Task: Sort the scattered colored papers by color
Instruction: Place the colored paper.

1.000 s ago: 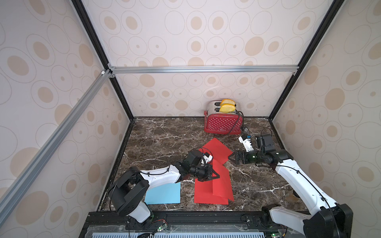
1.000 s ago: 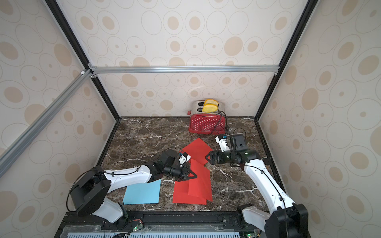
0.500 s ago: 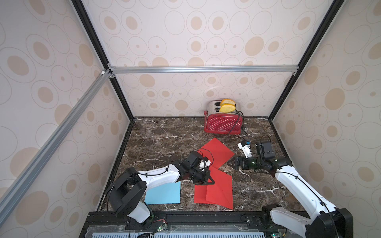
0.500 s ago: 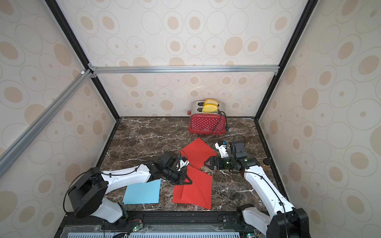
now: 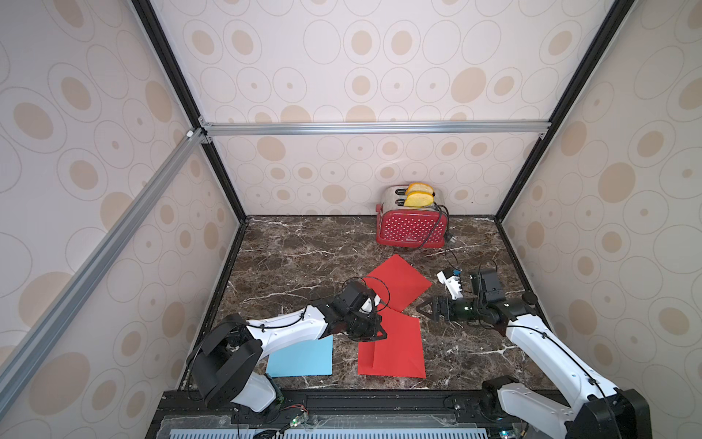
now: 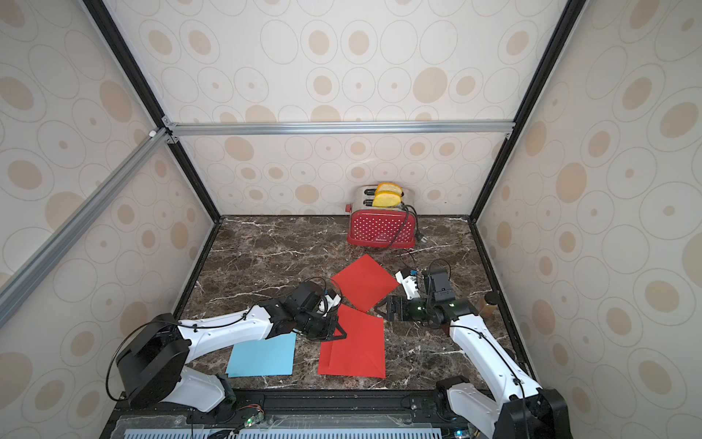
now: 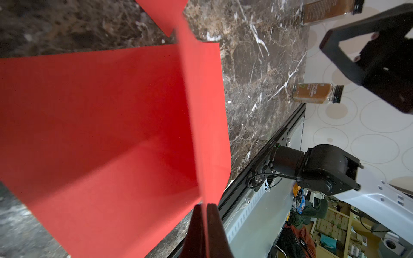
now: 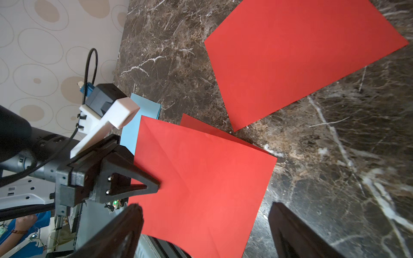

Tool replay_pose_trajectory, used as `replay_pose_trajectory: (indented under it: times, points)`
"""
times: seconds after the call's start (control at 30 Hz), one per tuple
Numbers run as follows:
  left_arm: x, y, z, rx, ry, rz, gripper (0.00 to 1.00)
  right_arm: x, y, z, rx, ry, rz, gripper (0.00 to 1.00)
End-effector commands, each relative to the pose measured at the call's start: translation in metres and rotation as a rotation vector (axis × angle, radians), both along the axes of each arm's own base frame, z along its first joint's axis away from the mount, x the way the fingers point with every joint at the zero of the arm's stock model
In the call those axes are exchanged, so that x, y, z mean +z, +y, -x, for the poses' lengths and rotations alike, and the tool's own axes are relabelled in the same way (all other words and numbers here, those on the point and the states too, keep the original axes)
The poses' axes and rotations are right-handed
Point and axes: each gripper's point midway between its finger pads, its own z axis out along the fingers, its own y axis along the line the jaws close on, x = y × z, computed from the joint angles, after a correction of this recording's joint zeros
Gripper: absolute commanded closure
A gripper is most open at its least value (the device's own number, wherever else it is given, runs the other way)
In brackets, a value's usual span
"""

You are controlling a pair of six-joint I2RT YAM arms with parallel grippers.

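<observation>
Three bright red colored papers show in both top views. One red sheet (image 5: 399, 283) lies flat behind the arms. My left gripper (image 5: 380, 334) is shut on the edge of a second red sheet (image 5: 402, 342), which slopes down over a third red sheet (image 5: 366, 361) near the front. In the left wrist view the jaws (image 7: 205, 207) pinch that sheet (image 7: 100, 134) edge-on. A sky-blue paper (image 5: 300, 357) lies flat at the front left, partly under the left arm. My right gripper (image 5: 421, 308) is open and empty, just right of the held sheet (image 8: 201, 178).
A red white-dotted toaster (image 5: 412, 228) with yellow slices stands at the back, its cord trailing to the right. A brown spice jar (image 6: 490, 304) stands by the right wall, and a second jar (image 7: 330, 9) shows in the left wrist view.
The red sheet in my left gripper has moved left to line up more closely with the front red sheet. My right gripper has moved forward and left, still open.
</observation>
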Motion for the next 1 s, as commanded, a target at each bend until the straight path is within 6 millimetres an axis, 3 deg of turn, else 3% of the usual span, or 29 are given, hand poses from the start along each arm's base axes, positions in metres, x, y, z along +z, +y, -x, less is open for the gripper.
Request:
replay_pose_trajectory:
  times: [0.0,0.2,0.37,0.6,0.73,0.97]
  points:
    - [0.001,0.002,-0.003,-0.001,-0.029,-0.016,1.00,-0.004,0.003,0.003,0.013,0.016,-0.023,0.05]
    - [-0.003,0.006,0.001,-0.025,-0.015,-0.043,1.00,-0.017,0.008,0.006,0.016,0.045,-0.049,0.06]
    - [-0.005,0.007,0.002,-0.026,-0.011,-0.050,1.00,-0.036,0.016,0.008,0.025,0.081,-0.053,0.12]
    - [-0.007,0.011,0.003,-0.040,-0.016,-0.079,1.00,-0.060,0.020,0.008,0.035,0.122,-0.032,0.32]
    - [-0.009,0.010,0.000,-0.030,-0.022,-0.077,1.00,-0.063,0.022,0.008,0.044,0.123,-0.019,0.35]
    - [-0.008,0.005,-0.012,0.022,-0.048,-0.070,1.00,-0.059,0.025,0.002,0.056,0.116,-0.010,0.31]
